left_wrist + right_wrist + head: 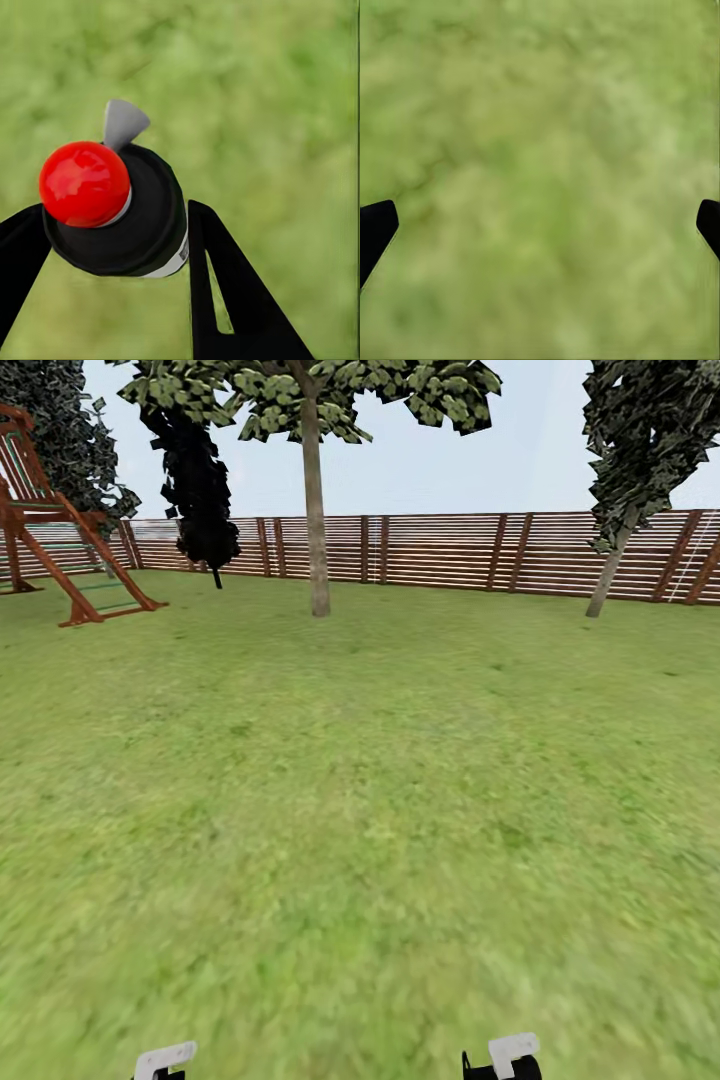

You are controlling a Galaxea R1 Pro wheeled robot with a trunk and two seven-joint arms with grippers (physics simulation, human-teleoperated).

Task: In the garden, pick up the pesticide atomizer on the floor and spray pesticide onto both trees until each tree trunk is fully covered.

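Two trunks stand far off across the garden, and most of what lies between them and the robot is the floor (360,840), a wide run of blurry grass. Behind it runs the fence (450,550) from nine o'clock round to three. The nearer-looking tree trunk (316,510) rises at about twelve o'clock; a second, leaning trunk (610,575) stands at about two. At ten o'clock is a wooden play frame (70,550), with a dark thin-stemmed tree (200,490) beside it.

The pesticide atomizer (120,210) is off the grass already: in the left wrist view the left hand (112,247) pinches its black body between the two dark fingers (225,285), red knob and grey nozzle tip pointing away over the lawn. The right hand (540,225) is spread wide, holding nothing, with grass below it.

The worry, as I judge it, is the long drive. The bottle is round and appears gripped on its curved side, so jolts could let it twist or slip. If the nozzle rotates off line, spray would miss the bark. Stopping too far back, or spraying from one side only, would leave a trunk part covered, and the leaning one at two o'clock looks harder to coat evenly.
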